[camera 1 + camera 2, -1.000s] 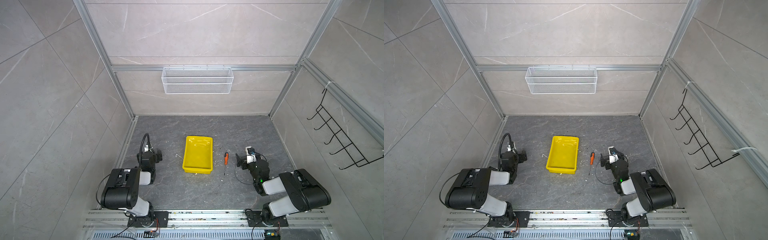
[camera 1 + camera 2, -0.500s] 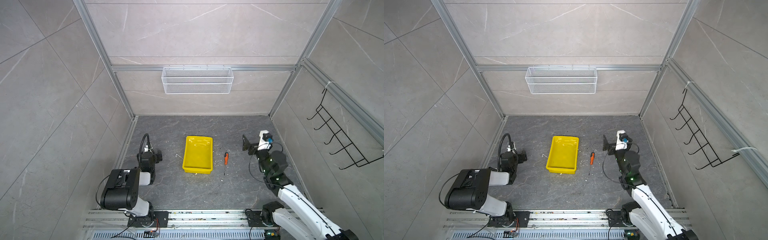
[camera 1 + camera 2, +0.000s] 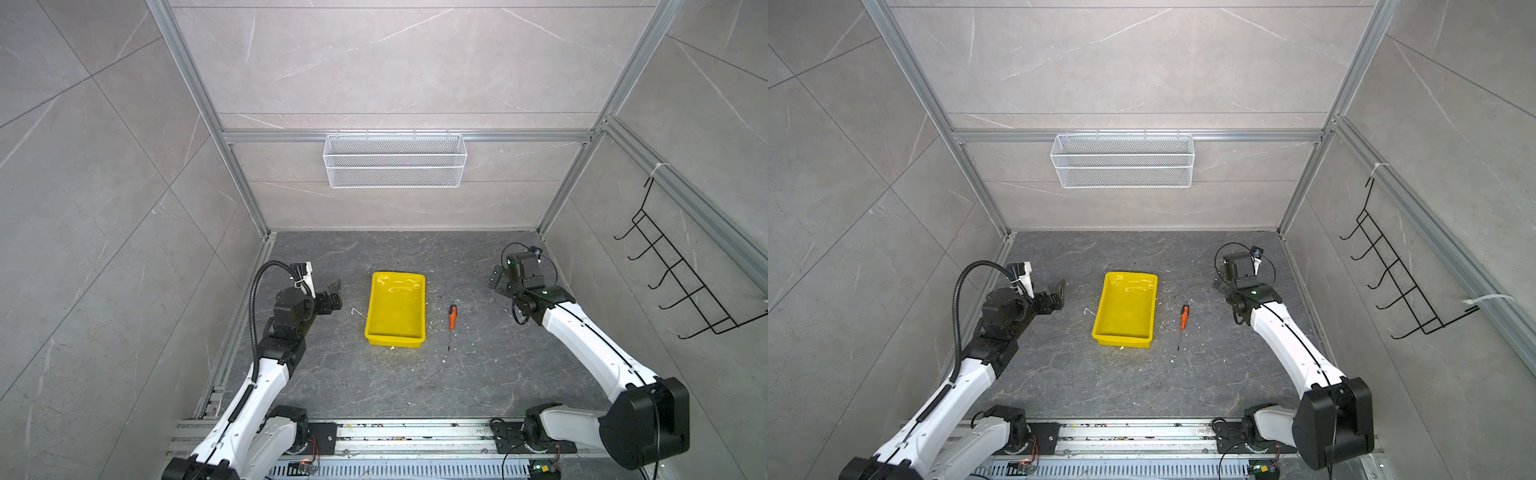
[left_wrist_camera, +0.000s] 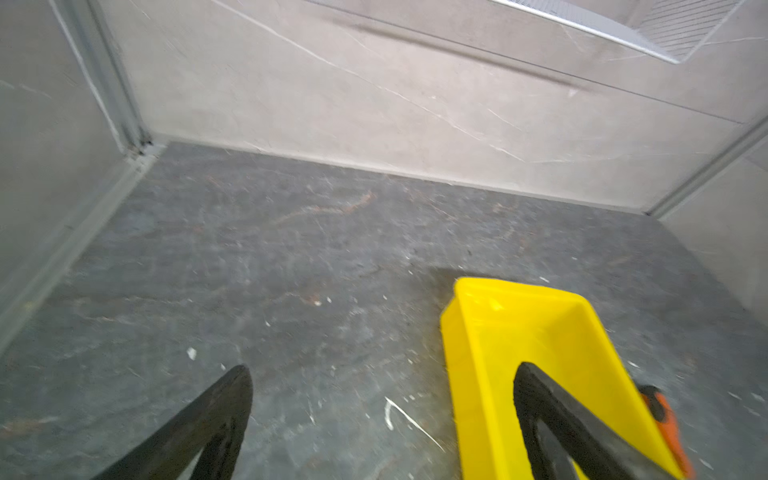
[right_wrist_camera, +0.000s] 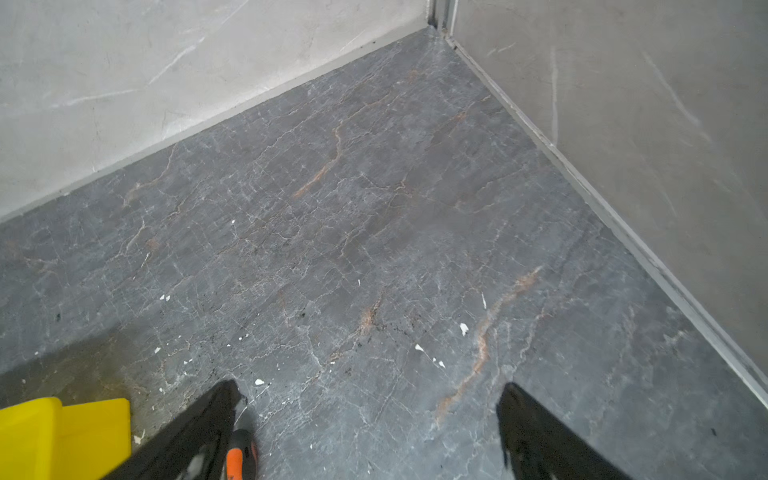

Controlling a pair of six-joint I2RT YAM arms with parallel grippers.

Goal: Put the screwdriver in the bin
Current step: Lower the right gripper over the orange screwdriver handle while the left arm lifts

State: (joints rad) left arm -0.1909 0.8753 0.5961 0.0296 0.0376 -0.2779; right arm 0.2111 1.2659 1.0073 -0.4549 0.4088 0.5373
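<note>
Screwdriver point(image 3: 452, 316) beside bin point(image 3: 397, 274), seemingly not touching, left end effector point(image 4: 384, 370) spread wide, right end effector point(image 5: 370, 385) likewise

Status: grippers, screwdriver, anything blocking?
Left gripper open, empty. Right gripper open, empty, not yet on the screwdriver. Screwdriver flat on the floor, right of the bin, apart. Nothing between them.

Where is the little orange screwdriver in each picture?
Top view: screwdriver on the floor, right of the bin.
Top view: screwdriver right of the bin.
Left wrist: orange handle peeking from behind the bin.
Right wrist: handle near the bin's corner.
Shared landmark: the yellow bin.
</note>
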